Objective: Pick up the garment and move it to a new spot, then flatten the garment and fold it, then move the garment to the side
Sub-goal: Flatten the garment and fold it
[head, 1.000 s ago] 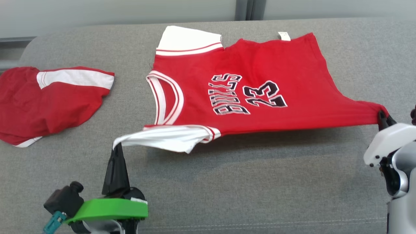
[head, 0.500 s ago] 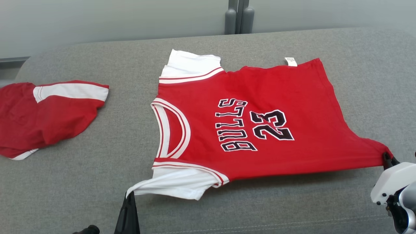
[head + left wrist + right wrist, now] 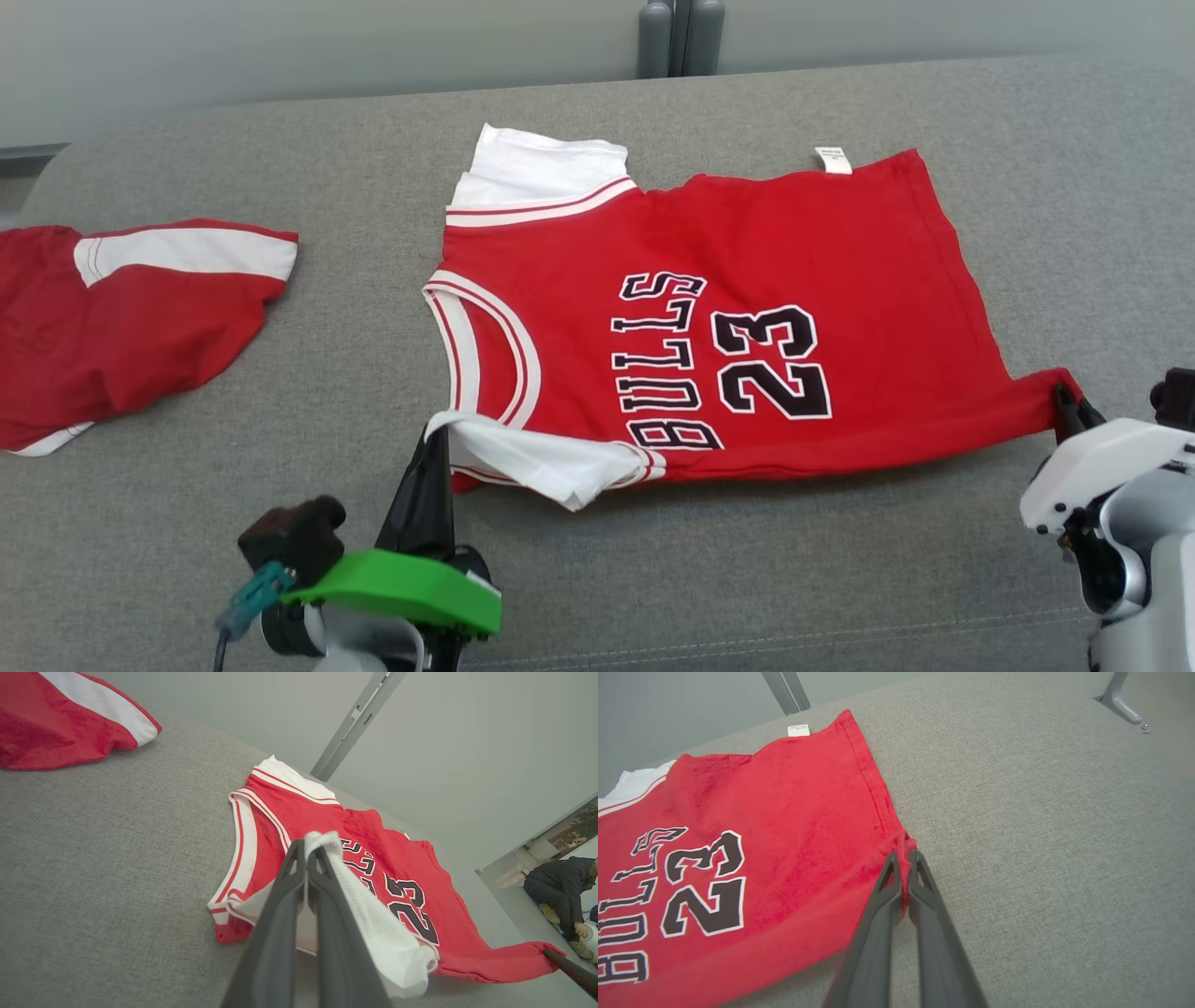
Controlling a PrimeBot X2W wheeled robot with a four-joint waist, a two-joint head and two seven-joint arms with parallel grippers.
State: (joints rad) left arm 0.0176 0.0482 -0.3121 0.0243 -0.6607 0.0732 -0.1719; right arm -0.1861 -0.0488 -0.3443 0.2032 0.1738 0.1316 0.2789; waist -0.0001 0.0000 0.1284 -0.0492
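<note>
The garment (image 3: 747, 308) is a red jersey with white sleeves and black "BULLS 23" lettering, spread on a grey cushion. My left gripper (image 3: 435, 431) is shut on its near white sleeve (image 3: 369, 924), which is lifted and folded over the jersey's lower edge. My right gripper (image 3: 1062, 397) is shut on the red hem corner (image 3: 903, 847) at the right. In the left wrist view the left gripper (image 3: 306, 849) pinches the sleeve cloth. The right wrist view has the right gripper (image 3: 902, 858) clamping the hem.
Red shorts with a white stripe (image 3: 121, 308) lie at the far left of the cushion (image 3: 280, 560). A grey post (image 3: 680, 37) stands behind the cushion's back edge. A person in dark clothes (image 3: 558, 898) crouches on the floor far off to the right.
My left gripper has carried the white sleeve inward over the jersey's near edge. The right gripper has kept its hold on the hem corner. The head camera shifted.
</note>
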